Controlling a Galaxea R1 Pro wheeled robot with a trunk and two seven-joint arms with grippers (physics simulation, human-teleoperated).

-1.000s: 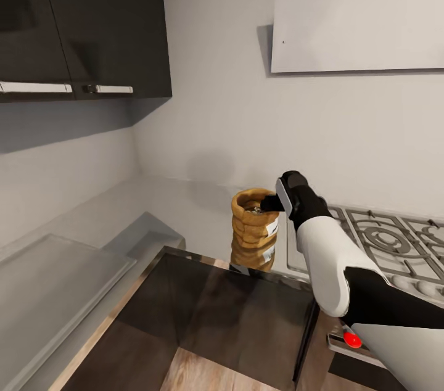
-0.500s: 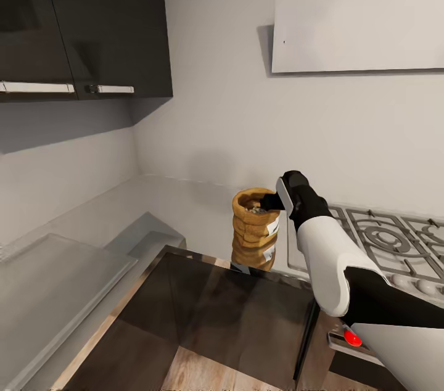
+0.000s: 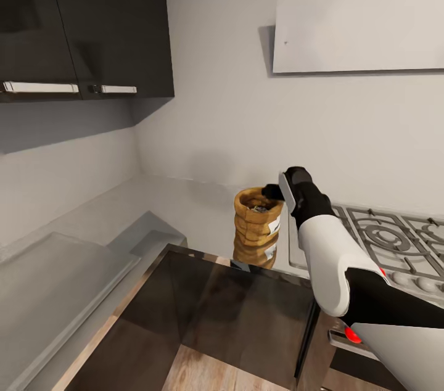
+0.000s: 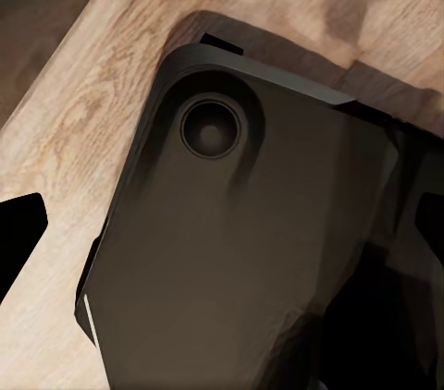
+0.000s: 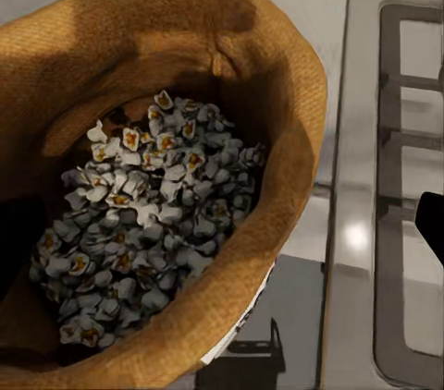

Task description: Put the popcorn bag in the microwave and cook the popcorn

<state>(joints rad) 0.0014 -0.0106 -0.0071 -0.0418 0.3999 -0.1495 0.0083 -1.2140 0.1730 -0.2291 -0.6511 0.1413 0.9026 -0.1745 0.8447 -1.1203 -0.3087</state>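
Popcorn (image 5: 148,224) fills popcorn bag (image 3: 256,218), seemingly half.

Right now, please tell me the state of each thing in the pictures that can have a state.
popcorn bag: upright on the countertop, mouth open.
popcorn: loose heap inside the bag.
right end effector: at the bag's rim; open or shut cannot be told.
upper cabinets: doors closed.
gas hob: no flame, nothing on the grates.

Soft, even light fills the kitchen. The shiny grey steel countertop (image 3: 185,206) mirrors the tan burlap popcorn bag (image 3: 256,218), which throws a faint shadow on the pale wall (image 3: 246,101). The renders are slightly soft; the left wrist view is dim.
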